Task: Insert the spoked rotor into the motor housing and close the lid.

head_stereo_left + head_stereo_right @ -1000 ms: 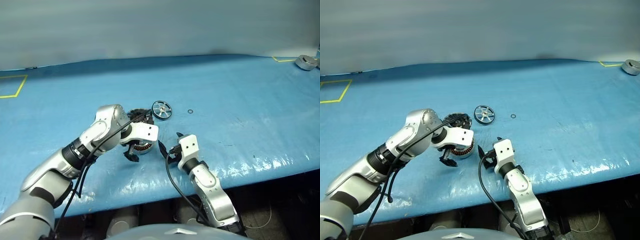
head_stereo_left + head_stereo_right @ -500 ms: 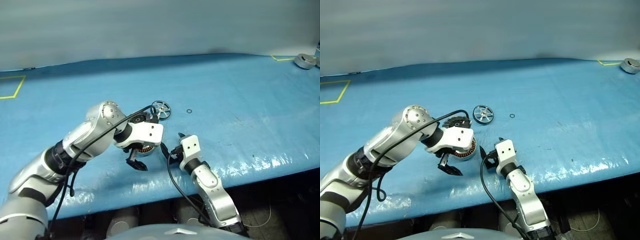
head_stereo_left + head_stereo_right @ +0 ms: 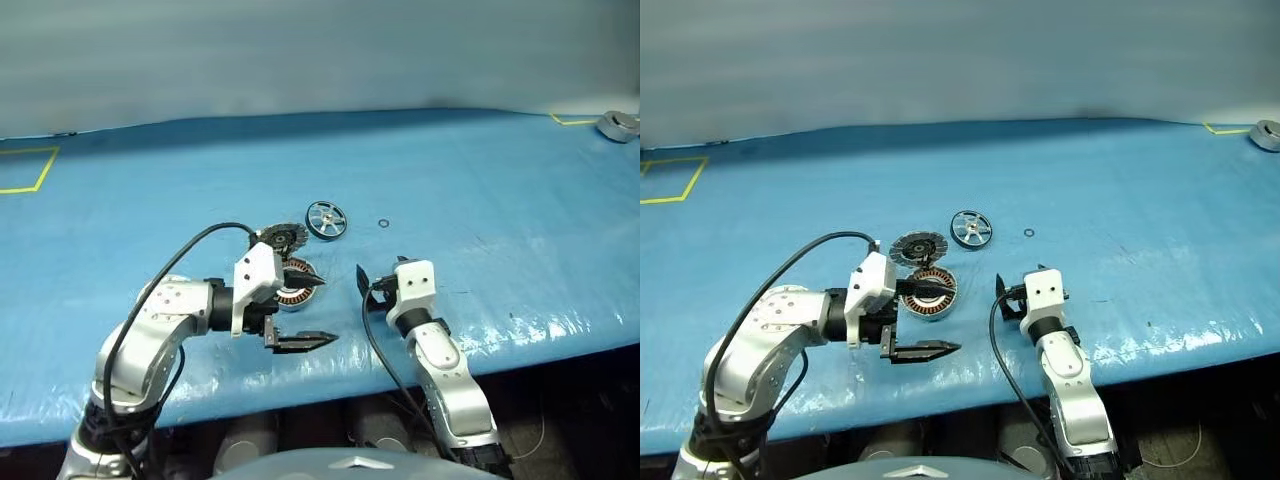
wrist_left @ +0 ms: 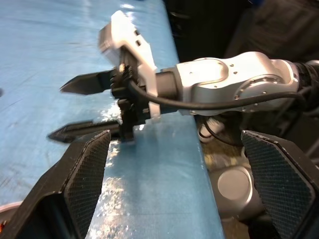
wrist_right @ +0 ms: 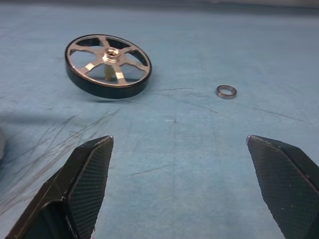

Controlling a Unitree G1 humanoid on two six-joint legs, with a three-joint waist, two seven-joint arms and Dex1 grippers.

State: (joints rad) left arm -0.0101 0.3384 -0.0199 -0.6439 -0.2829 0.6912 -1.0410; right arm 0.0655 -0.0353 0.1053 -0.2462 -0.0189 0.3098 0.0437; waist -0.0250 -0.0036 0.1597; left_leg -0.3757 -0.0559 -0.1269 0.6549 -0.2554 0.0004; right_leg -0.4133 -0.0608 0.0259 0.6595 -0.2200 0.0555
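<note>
The spoked rotor (image 3: 325,218) (image 5: 108,64) lies flat on the blue table, dark-rimmed with silver spokes. Just to its left and nearer lies the ribbed lid (image 3: 918,248). In front of the lid stands the motor housing (image 3: 931,298), its copper windings showing, partly crossed by one finger of my left gripper (image 3: 955,318). That gripper is open and empty, pointing sideways to the right just in front of the housing. My right gripper (image 3: 385,272) (image 4: 56,112) is open and empty, right of the housing, pointing towards the rotor, which lies well ahead of it.
A tiny black ring (image 5: 226,91) lies right of the rotor. A grey round object (image 3: 620,125) sits at the table's far right corner beside yellow tape. Another yellow tape mark (image 3: 28,170) is at far left. The table's front edge (image 3: 330,375) runs close below both grippers.
My left arm has pulled back from over the housing and turned its gripper to point right, uncovering the lid and housing. My right gripper has shifted to the right.
</note>
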